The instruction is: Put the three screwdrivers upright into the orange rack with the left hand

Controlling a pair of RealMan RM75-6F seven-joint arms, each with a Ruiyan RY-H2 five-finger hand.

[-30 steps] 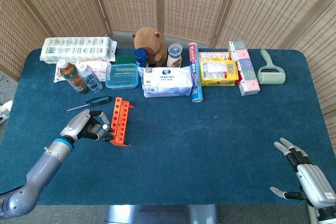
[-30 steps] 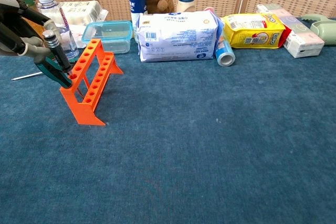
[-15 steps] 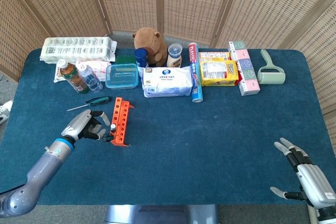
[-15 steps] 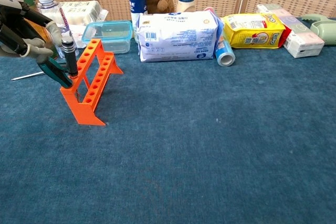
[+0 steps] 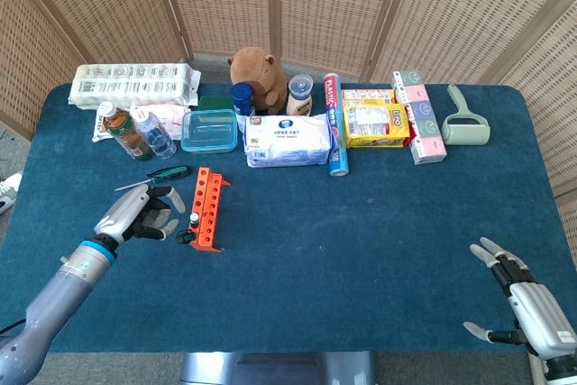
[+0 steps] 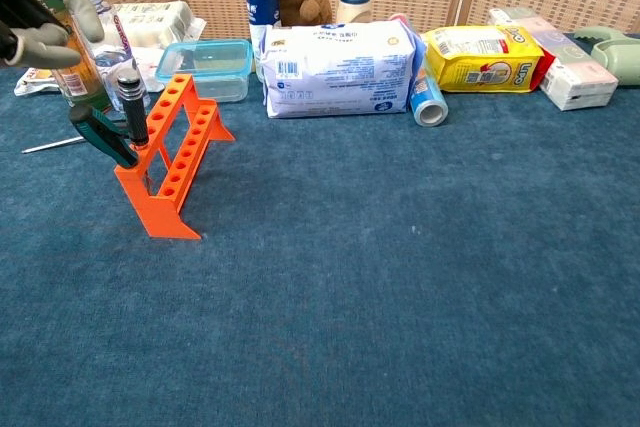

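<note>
The orange rack (image 5: 209, 196) (image 6: 185, 152) stands left of the table's middle. A black-handled screwdriver (image 5: 193, 220) (image 6: 131, 112) stands upright in its near end. Beside it a green-handled screwdriver (image 5: 185, 237) (image 6: 103, 134) leans outward, tilted to the left. A third screwdriver (image 5: 167, 172) lies flat on the cloth behind the rack; its shaft (image 6: 48, 145) shows in the chest view. My left hand (image 5: 140, 214) (image 6: 38, 19) hovers just left of the rack, fingers apart, holding nothing. My right hand (image 5: 527, 299) hovers open at the near right corner.
Along the back stand two bottles (image 5: 135, 131), a blue lidded container (image 5: 209, 130), a wipes pack (image 5: 288, 140), a plush animal (image 5: 257, 74), a yellow packet (image 5: 374, 123) and a lint roller (image 5: 467, 123). Bare blue cloth lies right of the rack.
My left hand has let go of the black-handled screwdriver, which now stands upright in the rack. The hand has opened and drawn back to the left and upward.
</note>
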